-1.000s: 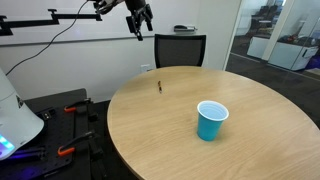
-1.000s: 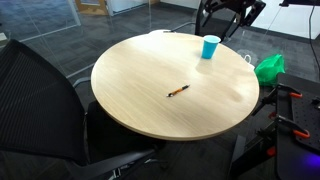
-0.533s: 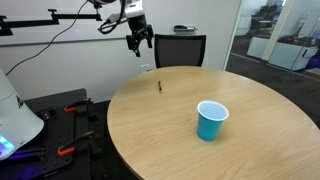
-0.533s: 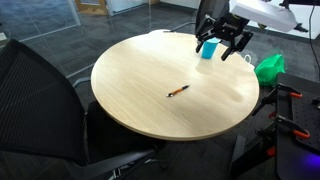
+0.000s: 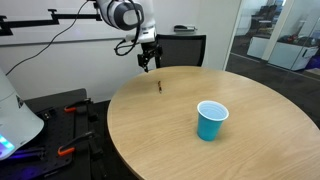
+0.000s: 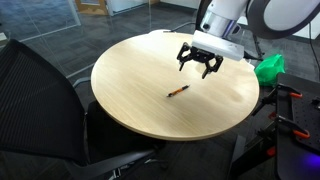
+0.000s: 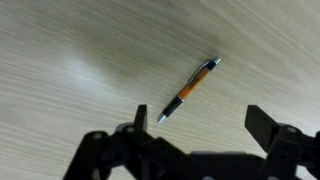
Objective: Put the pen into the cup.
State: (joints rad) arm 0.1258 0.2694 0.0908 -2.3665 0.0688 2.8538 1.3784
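Two fingers spread wide with nothing between them: the gripper is open and empty.

Reading an exterior view from the left, the gripper hangs in the air above and slightly left of the pen. The pen lies flat on the round table, close to the far edge. The cup stands upright well off to the right of the pen and nearer the camera. From the opposite side it flips: the pen comes first, and the gripper sits up and to the right of it. No cup can be made out in that view, so it's probably behind the arm.

The wrist view is the useful one. The pen slants from lower left to upper right, with an orange-brown barrel and dark ends. Its lower tip ends just beside the finger on the frame's left. The rest of the pen runs away up-frame, past the line between the fingertips of the gripper.

So the pen looks to be ahead of the claw rather than under it, and diagonal to the closing line. Best guess is that the next move needs a nudge forward plus a wrist twist, so the jaws close across the barrel, then a descent.
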